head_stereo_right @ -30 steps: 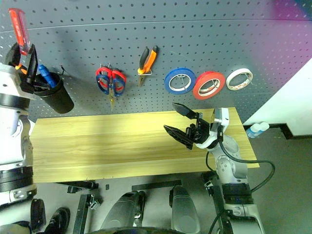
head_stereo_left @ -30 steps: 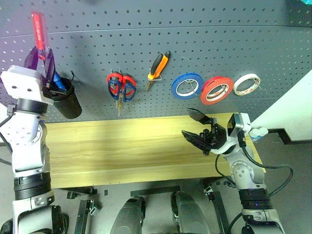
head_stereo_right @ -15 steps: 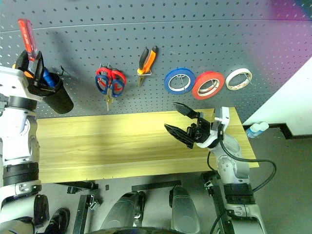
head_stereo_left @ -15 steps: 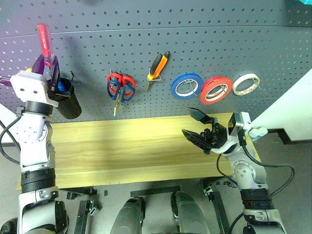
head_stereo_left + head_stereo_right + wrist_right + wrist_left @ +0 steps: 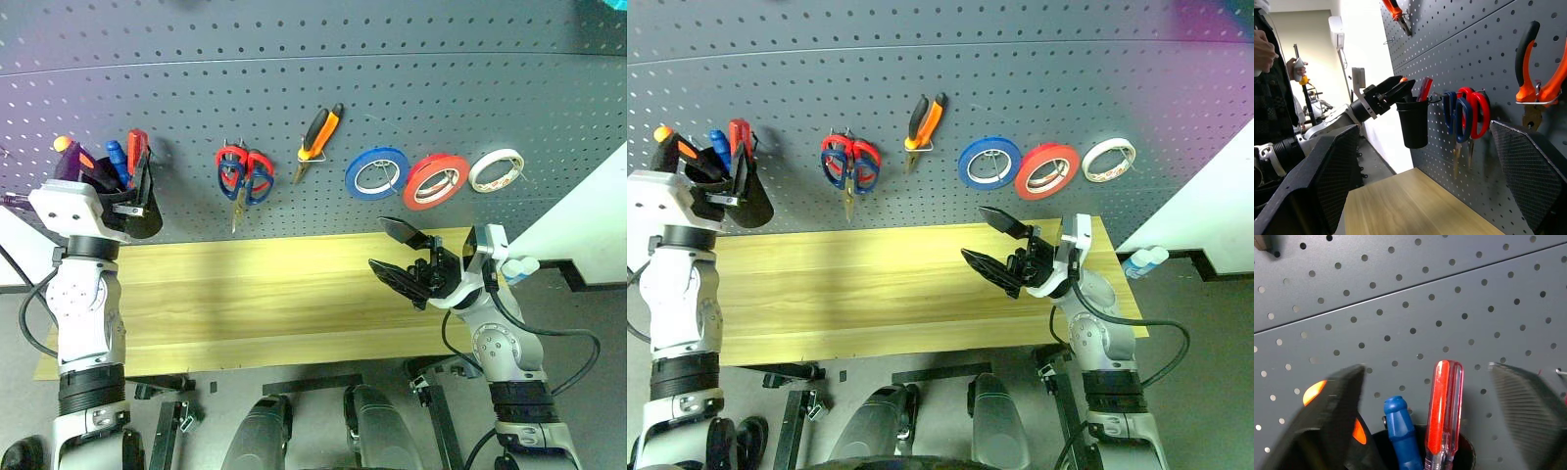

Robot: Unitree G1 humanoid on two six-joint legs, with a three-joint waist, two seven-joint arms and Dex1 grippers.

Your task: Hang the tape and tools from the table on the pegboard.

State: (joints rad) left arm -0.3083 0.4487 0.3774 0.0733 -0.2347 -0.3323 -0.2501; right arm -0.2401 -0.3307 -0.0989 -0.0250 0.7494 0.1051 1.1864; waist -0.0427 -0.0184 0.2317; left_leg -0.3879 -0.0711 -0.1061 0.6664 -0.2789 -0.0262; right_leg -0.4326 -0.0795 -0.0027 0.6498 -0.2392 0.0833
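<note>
Clear-red faceted screwdriver (image 5: 1444, 416) upright in round black cup (image 5: 139, 212) — perforated grey pegboard (image 5: 411, 88) behind.

Head views evenly lit and sharp; soft shadow band along the table (image 5: 294, 294) front, purple-magenta tint on the pegboard (image 5: 411, 88) at its edges. Left wrist view: near fingers (image 5: 1332, 416) blurred, red screwdriver (image 5: 1444, 406) handle sharp with glossy highlights. Right wrist view: bright washed-out background behind the person (image 5: 1268, 83), fingers (image 5: 1528, 176) dark.
</note>
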